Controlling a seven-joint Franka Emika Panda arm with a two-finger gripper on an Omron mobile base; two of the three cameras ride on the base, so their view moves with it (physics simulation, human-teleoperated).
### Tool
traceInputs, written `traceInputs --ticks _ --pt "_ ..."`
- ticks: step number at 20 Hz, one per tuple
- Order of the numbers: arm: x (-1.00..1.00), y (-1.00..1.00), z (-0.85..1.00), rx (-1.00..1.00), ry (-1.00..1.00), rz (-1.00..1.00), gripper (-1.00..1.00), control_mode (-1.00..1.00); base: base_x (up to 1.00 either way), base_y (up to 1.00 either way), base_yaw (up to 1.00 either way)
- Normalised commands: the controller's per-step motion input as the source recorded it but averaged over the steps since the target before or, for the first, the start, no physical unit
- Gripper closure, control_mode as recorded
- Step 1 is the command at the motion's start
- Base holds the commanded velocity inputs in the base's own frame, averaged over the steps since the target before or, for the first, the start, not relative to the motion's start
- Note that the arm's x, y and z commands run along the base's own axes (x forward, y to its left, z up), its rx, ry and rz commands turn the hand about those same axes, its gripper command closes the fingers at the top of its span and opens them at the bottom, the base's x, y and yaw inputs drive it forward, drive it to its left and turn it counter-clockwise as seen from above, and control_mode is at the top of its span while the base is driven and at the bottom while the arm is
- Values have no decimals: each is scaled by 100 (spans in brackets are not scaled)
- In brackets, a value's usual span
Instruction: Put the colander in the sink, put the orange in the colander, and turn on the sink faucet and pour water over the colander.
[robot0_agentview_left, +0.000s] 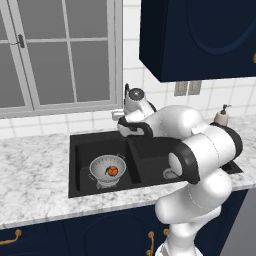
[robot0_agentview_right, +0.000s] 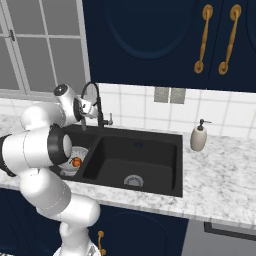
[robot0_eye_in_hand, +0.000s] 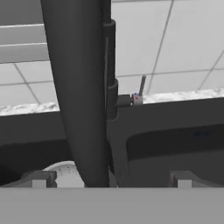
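Observation:
The silvery colander (robot0_agentview_left: 102, 167) sits in the left basin of the black sink (robot0_agentview_left: 150, 157), with the orange (robot0_agentview_left: 112, 171) inside it. From the right base view the colander (robot0_agentview_right: 79, 151) and the orange (robot0_agentview_right: 76, 161) peek out behind my arm. My gripper (robot0_agentview_right: 90, 108) is open at the back of the sink, up against the black gooseneck sink faucet (robot0_agentview_right: 93, 90). In the hand view the faucet's neck (robot0_eye_in_hand: 78, 87) stands close between my spread fingertips (robot0_eye_in_hand: 38, 179), and its small side lever (robot0_eye_in_hand: 141, 85) lies just beyond to the right. No water is running.
A beige soap dispenser (robot0_agentview_right: 198, 137) stands on the marble counter (robot0_agentview_right: 220, 175) right of the sink. A dark blue wall cabinet (robot0_agentview_left: 200, 35) hangs above, and a window (robot0_agentview_left: 60, 50) is behind the sink on the left. The right basin (robot0_agentview_right: 132, 160) holds nothing.

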Motion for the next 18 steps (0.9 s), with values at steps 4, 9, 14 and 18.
traceInputs --ticks 4,9,14,18 --pt "44 0 -20 0 -2 1 -100 -100 0 0 0" --pt "36 0 -6 0 0 0 -100 -100 0 0 0" --pt "38 0 0 0 0 0 -100 -100 0 0 0" --pt "39 0 0 0 0 0 -100 -100 0 0 0"
